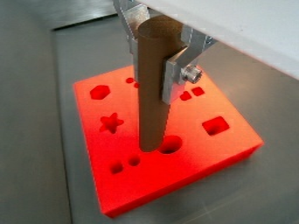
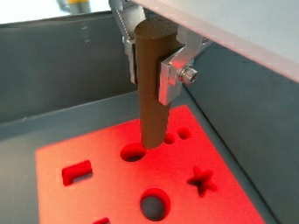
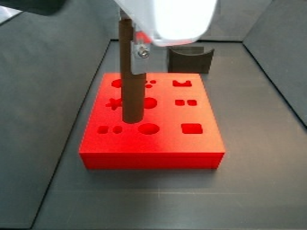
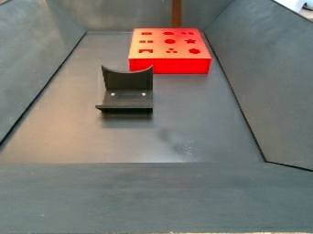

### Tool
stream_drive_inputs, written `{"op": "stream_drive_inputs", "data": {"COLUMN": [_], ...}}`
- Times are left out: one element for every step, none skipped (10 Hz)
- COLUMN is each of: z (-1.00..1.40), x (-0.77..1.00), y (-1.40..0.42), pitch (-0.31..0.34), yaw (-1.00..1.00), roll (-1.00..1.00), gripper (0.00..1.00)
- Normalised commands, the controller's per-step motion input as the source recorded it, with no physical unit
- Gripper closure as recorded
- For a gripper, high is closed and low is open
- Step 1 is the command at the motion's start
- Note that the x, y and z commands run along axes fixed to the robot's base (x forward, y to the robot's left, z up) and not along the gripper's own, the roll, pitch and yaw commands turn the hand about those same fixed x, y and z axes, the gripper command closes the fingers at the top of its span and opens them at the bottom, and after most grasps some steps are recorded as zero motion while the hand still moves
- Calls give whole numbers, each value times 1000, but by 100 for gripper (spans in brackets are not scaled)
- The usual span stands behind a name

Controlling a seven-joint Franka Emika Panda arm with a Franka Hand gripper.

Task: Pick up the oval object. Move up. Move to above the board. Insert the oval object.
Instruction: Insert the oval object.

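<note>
Pincer [image 1: 158, 54] clamps oval object [image 1: 152, 96] (upright) over board [image 1: 228, 149].

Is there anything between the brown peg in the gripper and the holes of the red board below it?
Nothing visible. The gripper holds the oval object upright over the board, its tip at the holes.

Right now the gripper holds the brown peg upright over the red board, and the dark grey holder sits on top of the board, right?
Not quite. The gripper does hold the peg upright over the board, but a side view shows the holder on the floor, apart from the board.
</note>
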Motion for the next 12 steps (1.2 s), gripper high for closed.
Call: {"op": "stream_drive_inputs", "data": {"z": [0,0,83,77,97,46,0,-234,-269,0,-49,-511], "x": [0,0,0,500,691,397,231,440,169,29,0,-246], "y": [0,0,-6,-17,-17,0,0,20,0,-6,0,-86], "pitch": [0,0,0,0,0,169,71,4,0,26,0,-66], "yaw": [-1000,-1000,-1000,-594,-417,-323,-126,69,209,0,0,260], "roll": [0,0,-7,-6,0,53,10,-77,-63,9,14,46], "gripper": [100,100,100,100,100,100,100,100,100,100,100,100]}}
